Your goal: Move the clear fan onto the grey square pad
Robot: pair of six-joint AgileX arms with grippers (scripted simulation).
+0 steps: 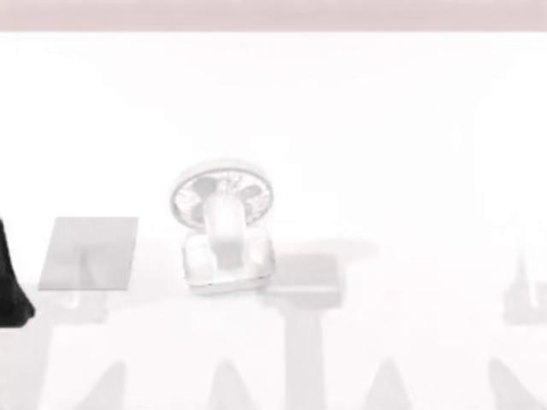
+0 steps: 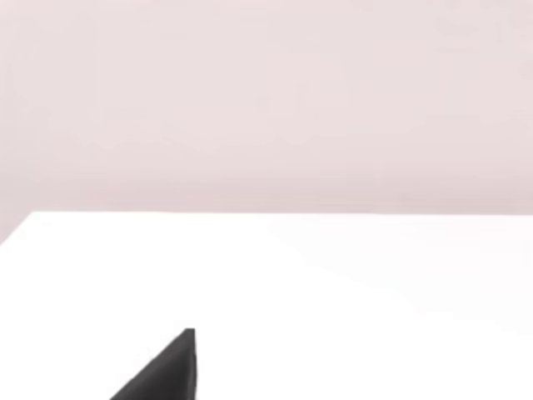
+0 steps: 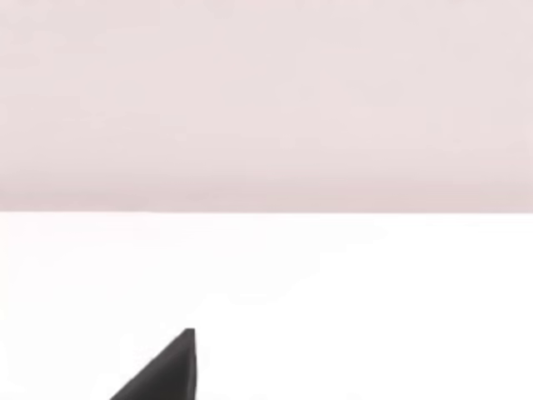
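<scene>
Translucent whitish clear fan (image 1: 224, 232) stands upright near the table's (image 1: 385, 128) middle, well apart from both grippers. The grey square pad (image 1: 89, 253) lies flat to its left, bare, nearer the left arm (image 1: 10, 282) at the left edge. Whether either gripper's jaws are released or clenched cannot be told.

bare white table (image 2: 333, 300), dark end effector (image 2: 166, 375) tip.
</scene>
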